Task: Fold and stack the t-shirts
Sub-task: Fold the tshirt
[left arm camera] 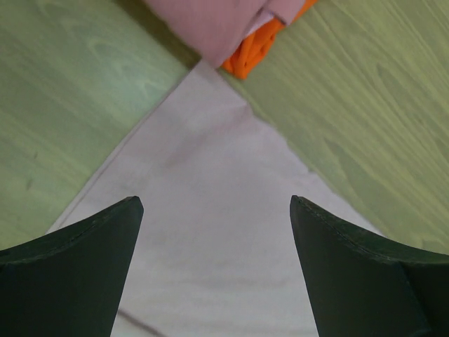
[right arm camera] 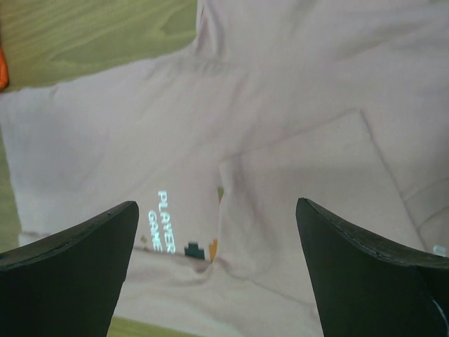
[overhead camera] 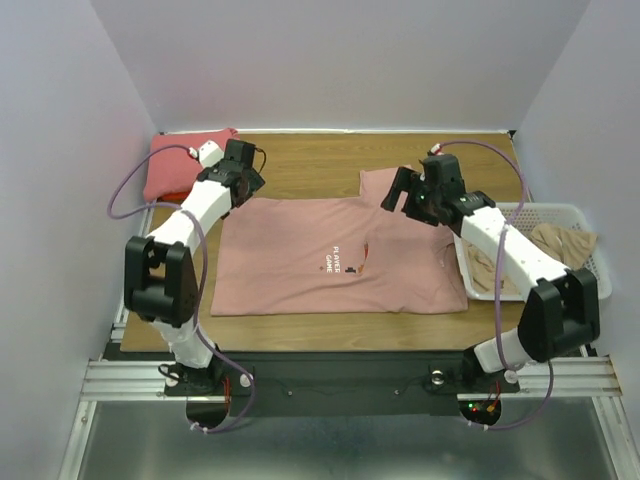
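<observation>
A dusty pink t-shirt (overhead camera: 320,255) with small "PLAYER GAME" text lies spread on the wooden table, its right part folded over the print. My left gripper (overhead camera: 240,172) is open and empty above the shirt's far left corner (left arm camera: 210,210). My right gripper (overhead camera: 405,195) is open and empty above the shirt's far right part (right arm camera: 295,105). A folded stack with a coral-red shirt (overhead camera: 185,160) on top lies at the back left; its pink (left arm camera: 217,24) and orange (left arm camera: 256,49) layers show in the left wrist view. A tan shirt (overhead camera: 560,245) lies in the basket.
A white plastic mesh basket (overhead camera: 575,215) stands at the right edge of the table. Bare wood (overhead camera: 310,160) lies behind the spread shirt. White walls close in the back and both sides.
</observation>
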`<state>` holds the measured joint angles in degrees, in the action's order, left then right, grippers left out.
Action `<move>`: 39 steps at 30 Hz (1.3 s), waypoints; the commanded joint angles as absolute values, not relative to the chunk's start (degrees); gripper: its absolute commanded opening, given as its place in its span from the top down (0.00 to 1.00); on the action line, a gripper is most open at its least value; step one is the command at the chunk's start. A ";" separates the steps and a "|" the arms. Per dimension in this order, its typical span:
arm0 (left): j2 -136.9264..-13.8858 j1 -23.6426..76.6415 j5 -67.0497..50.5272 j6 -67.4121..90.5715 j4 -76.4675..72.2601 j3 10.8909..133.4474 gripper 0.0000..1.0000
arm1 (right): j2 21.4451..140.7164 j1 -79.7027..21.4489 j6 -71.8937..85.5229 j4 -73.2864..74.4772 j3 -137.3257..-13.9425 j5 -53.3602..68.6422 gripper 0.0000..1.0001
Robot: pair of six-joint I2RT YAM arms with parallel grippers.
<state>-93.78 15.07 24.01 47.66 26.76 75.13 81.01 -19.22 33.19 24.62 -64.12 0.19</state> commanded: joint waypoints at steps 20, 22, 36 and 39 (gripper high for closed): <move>-123.92 13.27 25.31 43.94 28.56 98.44 0.15 | 104.23 -16.79 26.19 21.27 -86.30 -9.58 0.00; -124.80 13.27 26.10 44.73 29.09 98.35 0.16 | 105.20 -16.35 26.10 21.27 -86.83 -9.41 0.00; -128.67 13.27 27.07 46.67 34.01 101.07 0.37 | 111.00 -14.42 22.33 21.27 -93.60 -9.58 0.00; -129.29 13.27 27.33 46.67 36.11 102.65 0.40 | 111.79 -14.33 21.36 21.27 -94.92 -10.63 0.00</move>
